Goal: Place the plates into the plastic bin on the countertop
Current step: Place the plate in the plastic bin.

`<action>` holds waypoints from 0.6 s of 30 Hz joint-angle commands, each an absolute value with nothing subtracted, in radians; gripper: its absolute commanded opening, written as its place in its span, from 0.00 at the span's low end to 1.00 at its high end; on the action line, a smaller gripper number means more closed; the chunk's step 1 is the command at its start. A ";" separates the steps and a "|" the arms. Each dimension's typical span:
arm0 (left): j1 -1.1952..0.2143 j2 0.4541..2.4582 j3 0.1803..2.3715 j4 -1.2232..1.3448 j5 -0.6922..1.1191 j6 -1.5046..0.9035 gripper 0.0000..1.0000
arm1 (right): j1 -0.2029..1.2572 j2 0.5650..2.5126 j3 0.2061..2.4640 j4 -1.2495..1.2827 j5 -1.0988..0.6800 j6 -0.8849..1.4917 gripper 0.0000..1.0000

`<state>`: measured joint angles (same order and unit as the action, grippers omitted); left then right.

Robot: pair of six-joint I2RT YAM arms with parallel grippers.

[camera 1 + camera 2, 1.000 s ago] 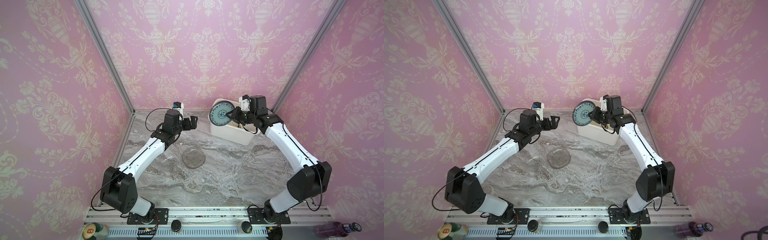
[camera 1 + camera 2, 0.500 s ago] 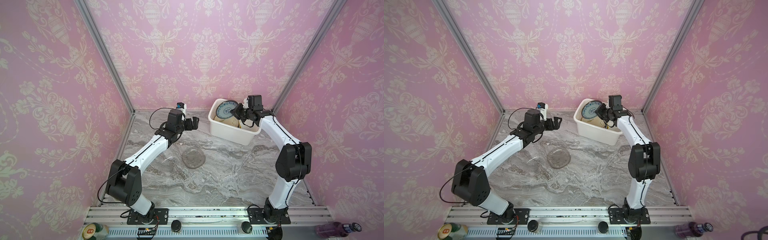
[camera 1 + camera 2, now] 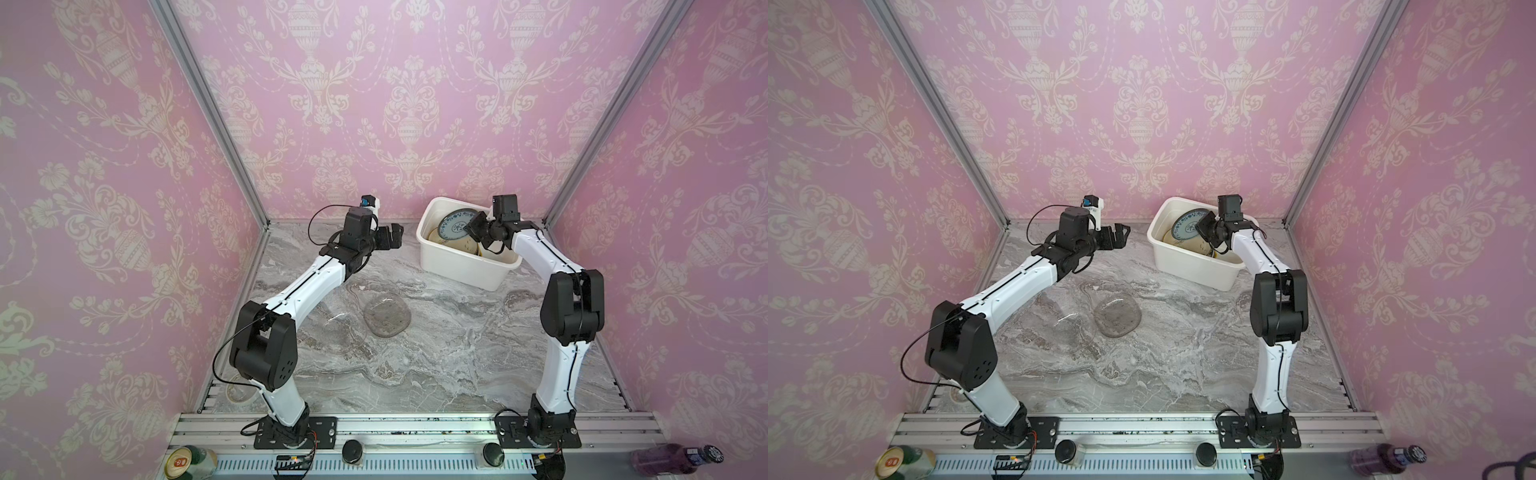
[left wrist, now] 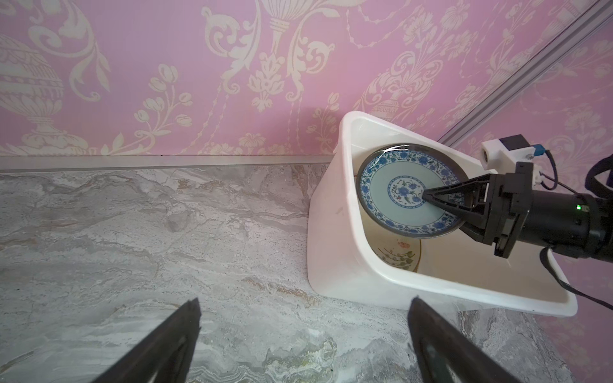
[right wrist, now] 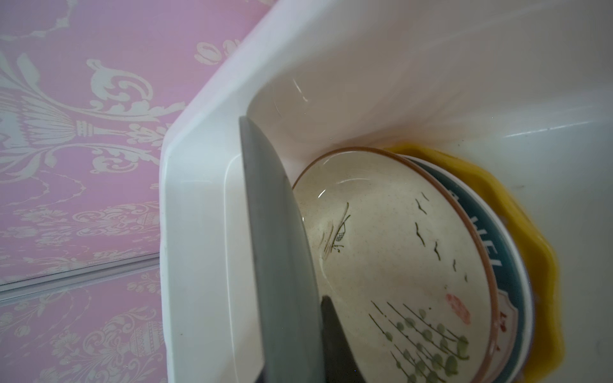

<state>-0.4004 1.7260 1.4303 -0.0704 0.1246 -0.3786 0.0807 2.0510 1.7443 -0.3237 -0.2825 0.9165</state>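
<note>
Pink wallpaper booth, marble tabletop [image 3: 457, 353]: teal plate [image 4: 394, 189] is going into the plastic bin [image 4: 335, 252].

So the right gripper [image 4: 426, 199] is clamped on the teal plate's rim, holding it tilted inside the bin, with the cream plate [image 5: 398, 248] and its stack right underneath. Next move, I'd guess: lower it flat, let go, mind the bin wall. The left gripper [image 4: 303, 303] hangs wide apart and empty. The grey glass plate [image 3: 387, 314] and clear glass plate [image 3: 343, 332] wait back toward its arm's base.

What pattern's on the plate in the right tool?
Plate: pale teal, blue floral bands, dark rim. Best in left wrist view.
</note>
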 commanded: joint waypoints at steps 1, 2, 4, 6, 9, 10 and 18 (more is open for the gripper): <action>-0.396 1.753 1.483 -0.119 0.139 -0.350 0.99 | 0.078 2.073 1.801 -0.348 -0.257 0.883 0.05; -0.396 1.762 1.492 -0.125 0.140 -0.350 0.99 | 0.078 2.080 1.809 -0.356 -0.252 0.876 0.05; -0.396 1.776 1.508 -0.130 0.146 -0.350 0.99 | 0.078 2.091 1.814 -0.369 -0.246 0.865 0.05; -0.396 1.792 1.525 -0.138 0.151 -0.350 0.99 | 0.078 2.103 1.818 -0.374 -0.244 0.858 0.06; -0.395 1.815 1.549 -0.146 0.162 -0.351 0.99 | 0.078 2.118 1.823 -0.381 -0.245 0.850 0.07; -0.395 1.823 1.557 -0.148 0.164 -0.350 0.99 | 0.078 2.121 1.824 -0.383 -0.243 0.849 0.07; -0.394 1.891 1.637 -0.181 0.202 -0.353 0.99 | 0.078 2.147 1.821 -0.405 -0.236 0.834 0.12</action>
<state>-0.4004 1.8729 1.5894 -0.1410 0.1635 -0.3752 0.0807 2.1311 1.7947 -0.3920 -0.2565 0.8604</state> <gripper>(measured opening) 0.993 0.122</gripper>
